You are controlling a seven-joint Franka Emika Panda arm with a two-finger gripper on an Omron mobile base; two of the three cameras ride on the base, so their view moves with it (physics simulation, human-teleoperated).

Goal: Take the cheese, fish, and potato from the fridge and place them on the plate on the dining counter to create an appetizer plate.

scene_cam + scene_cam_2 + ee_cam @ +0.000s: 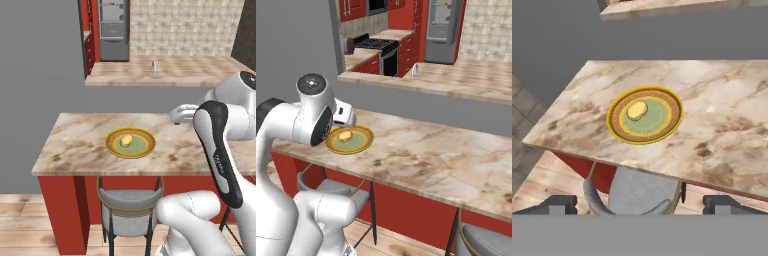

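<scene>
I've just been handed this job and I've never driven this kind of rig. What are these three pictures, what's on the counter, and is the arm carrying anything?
The machine is a white arm on a driving base. Two pictures come from cameras on that base, behind the arm to its left and right, both looking forward at the same dining counter. The third comes from a camera on the hand itself, looking along the gripper; the two dark stubs at its bottom are the fingers.

On the counter sits a round plate with a golden rim and pale green centre. One rounded pale yellow lump, the potato, lies on it. No cheese or fish is on the plate. A grey-seated stool stands below the counter edge.

The fingers stand wide apart with nothing between them, so nothing is held. The fridge is in the background, beyond a farther counter.
</scene>
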